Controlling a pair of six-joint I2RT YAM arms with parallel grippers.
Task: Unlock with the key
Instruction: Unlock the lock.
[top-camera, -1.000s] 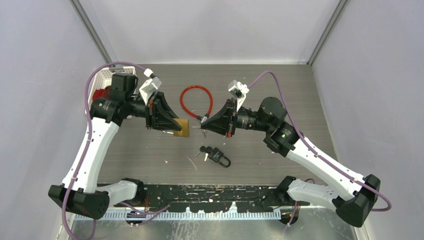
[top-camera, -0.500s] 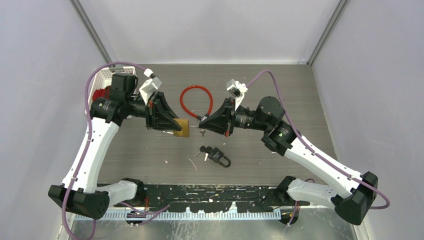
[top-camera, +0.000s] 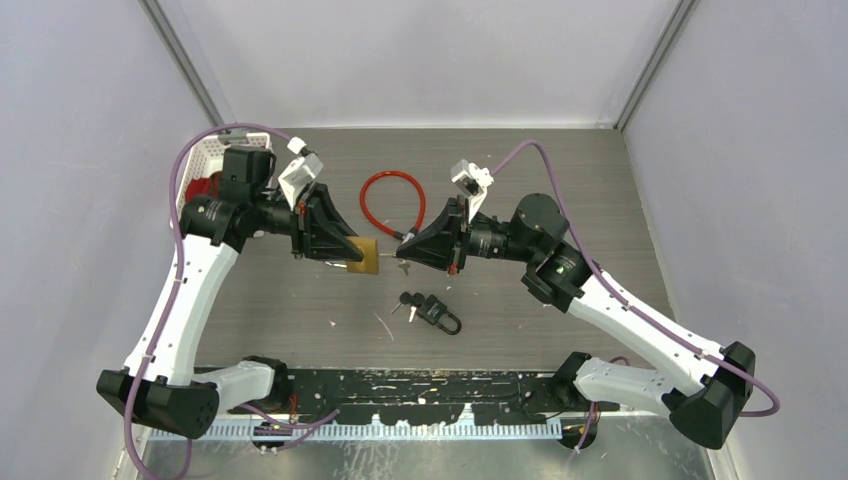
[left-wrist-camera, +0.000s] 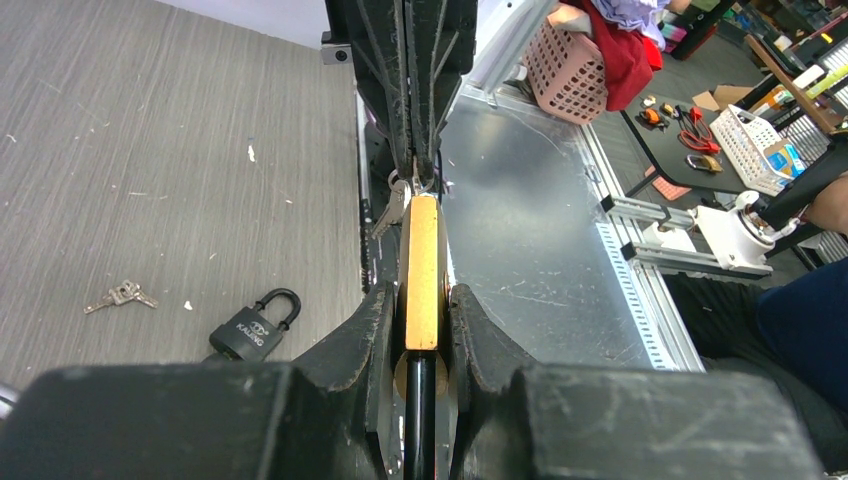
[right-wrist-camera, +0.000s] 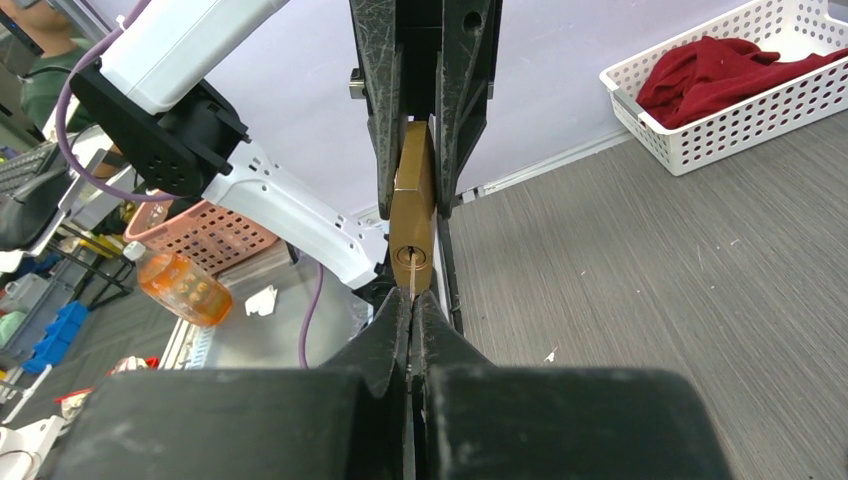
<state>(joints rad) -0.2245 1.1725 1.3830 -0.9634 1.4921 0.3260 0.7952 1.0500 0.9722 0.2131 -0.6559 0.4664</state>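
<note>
Centre of the overhead view: the left gripper (left-wrist-camera: 420, 310) clamps the flat brass padlock (right-wrist-camera: 411, 215); the right gripper (right-wrist-camera: 411, 305), pinched tight, holds a thin silver key (right-wrist-camera: 411, 278) at its keyhole. Misalignment could bend the key (or twist the lock loose). Two padlocks, counting the black padlock (top-camera: 440, 315); two key bunches, counting the loose keys (left-wrist-camera: 122, 294); one red cable loop (top-camera: 392, 200).
</note>
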